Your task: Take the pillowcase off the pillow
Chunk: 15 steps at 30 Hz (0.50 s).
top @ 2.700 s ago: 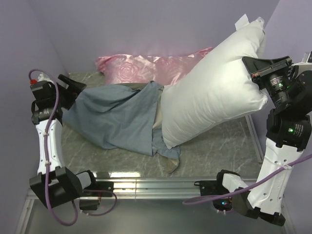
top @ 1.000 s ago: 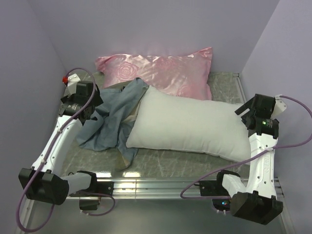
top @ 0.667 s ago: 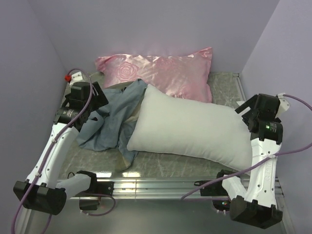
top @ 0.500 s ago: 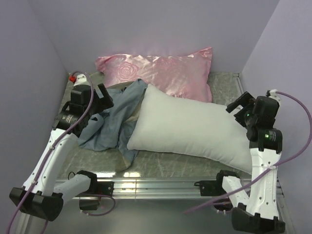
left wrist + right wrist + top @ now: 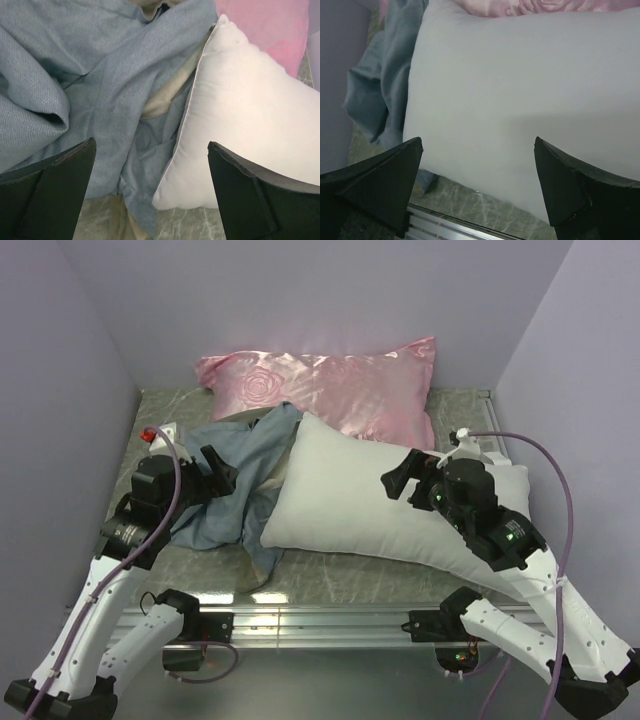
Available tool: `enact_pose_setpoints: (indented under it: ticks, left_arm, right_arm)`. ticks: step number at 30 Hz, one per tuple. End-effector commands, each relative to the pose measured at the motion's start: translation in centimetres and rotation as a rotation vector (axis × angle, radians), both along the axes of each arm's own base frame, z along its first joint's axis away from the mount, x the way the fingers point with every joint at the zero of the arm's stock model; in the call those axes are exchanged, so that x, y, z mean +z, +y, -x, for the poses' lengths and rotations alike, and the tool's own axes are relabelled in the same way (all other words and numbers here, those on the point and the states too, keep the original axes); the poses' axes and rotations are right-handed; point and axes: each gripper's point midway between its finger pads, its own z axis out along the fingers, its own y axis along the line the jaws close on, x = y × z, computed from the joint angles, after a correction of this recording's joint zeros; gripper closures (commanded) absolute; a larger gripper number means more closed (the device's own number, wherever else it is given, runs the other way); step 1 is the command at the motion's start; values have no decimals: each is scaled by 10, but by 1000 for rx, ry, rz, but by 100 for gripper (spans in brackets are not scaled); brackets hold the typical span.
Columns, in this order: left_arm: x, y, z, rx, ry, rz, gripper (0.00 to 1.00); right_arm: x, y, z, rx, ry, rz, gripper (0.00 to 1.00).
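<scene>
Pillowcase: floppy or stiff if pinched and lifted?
Likely floppy: the pillowcase lies in loose folds and creases. Probably light, thin cloth, so it should drape from a pinch. One edge seems tucked under the pillow, so it may drag.

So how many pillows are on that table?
2. The white pillow lies mid-table; the pink pillow lies behind it, at the back. The pillowcase at left looks too flat to hide another.

Marble table: pillowcase, pillow, pink pillow
</scene>
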Motion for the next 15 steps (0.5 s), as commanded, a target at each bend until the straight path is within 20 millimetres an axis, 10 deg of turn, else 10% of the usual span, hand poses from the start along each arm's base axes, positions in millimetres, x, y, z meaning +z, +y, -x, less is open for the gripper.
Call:
enact_pose_setpoints:
  ticks: [1, 15]
  left_arm:
    - [0, -5, 7, -45, -43, 10, 1]
    - [10, -9, 14, -68, -104, 58, 0]
  right_arm:
    - [14, -7, -6, -71, -94, -26, 0]
    - [10, -16, -2, -85, -114, 4, 0]
